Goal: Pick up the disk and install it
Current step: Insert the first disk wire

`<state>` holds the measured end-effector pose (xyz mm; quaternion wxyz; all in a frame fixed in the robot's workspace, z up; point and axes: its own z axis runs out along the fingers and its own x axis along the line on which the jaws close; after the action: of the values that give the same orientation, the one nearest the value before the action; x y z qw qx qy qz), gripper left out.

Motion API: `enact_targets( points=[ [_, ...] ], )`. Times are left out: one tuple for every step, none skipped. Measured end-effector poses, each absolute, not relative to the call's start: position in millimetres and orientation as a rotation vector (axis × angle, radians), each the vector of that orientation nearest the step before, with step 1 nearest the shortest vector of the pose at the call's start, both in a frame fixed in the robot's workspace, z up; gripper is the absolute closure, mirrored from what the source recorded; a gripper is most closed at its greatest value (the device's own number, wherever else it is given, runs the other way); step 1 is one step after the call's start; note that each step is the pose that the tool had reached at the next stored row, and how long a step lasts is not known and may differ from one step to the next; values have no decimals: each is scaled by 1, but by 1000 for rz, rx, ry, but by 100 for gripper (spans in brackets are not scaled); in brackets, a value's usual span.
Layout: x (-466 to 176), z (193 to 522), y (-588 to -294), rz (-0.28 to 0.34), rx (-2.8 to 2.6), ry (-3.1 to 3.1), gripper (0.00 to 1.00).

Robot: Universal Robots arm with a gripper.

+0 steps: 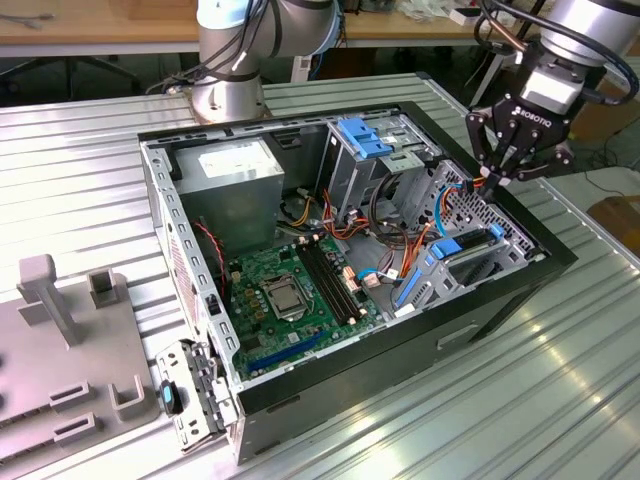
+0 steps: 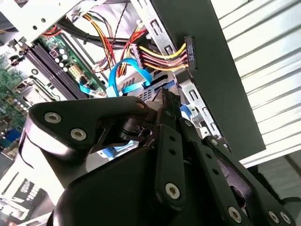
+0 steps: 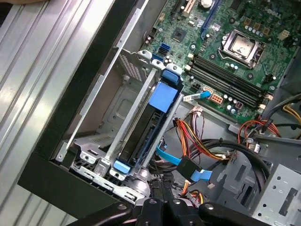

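Desk point(image 1: 560, 380) was ribbed metal, and most of it was taken up by an open black PC case point(image 1: 470, 330) lying on its side with the guts showing. Over at the exterior view's left sat a grey plastic fixture point(image 1: 60, 350) with a few upright blocks on it.

The arm point(image 1: 240, 40) had its base behind the case and looped round to come down over the case's end at the exterior view's right. Inside, the grey power-supply box point(image 1: 240, 185) sat at the far corner by the arm's base, with the green motherboard point(image 1: 290, 290) in front of it, CPU socket bare.

At the end where the arm came down there was a metal drive bay point(image 3: 122, 99). The disk point(image 3: 146, 136) stood on edge in it, dark edge facing up, with its blue bracket running along both sides and a blue tab on top.

The gripper point(image 1: 494, 180) hung just above the perforated wall of that bay, near the disk. As far as I could see the fingers were pinched together with nothing between them.

A bundle of red, yellow and black wires point(image 3: 197, 146) ran right beside the bay, plus a thin blue ribbon cable point(image 2: 127, 75) looping near the fingertips.
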<state>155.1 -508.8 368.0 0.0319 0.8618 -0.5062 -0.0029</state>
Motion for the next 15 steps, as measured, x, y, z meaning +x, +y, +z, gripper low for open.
enact_targets(
  points=[
    [155,368,-508,-8,2659,-1549,89],
    [155,368,-507,-7,2664,-1541,89],
    [155,368,-505,-6,2668,-1535,89],
    [155,369,-503,-5,2670,-1531,89],
    [156,370,-502,-4,2672,-1528,89],
    [156,371,-501,-4,2673,-1526,89],
    [156,371,-500,-1,2671,-1524,89],
    [156,371,-500,0,2671,-1523,89],
    [156,371,-499,1,2670,-1521,89],
    [156,371,-499,1,2670,-1520,89],
    [156,371,-499,1,2672,-1516,89],
    [156,371,-499,2,2677,-1507,89],
    [156,371,-499,3,2685,-1493,89],
    [157,371,-499,3,2696,-1472,89],
    [157,371,-499,4,2707,-1452,89]
  ],
)
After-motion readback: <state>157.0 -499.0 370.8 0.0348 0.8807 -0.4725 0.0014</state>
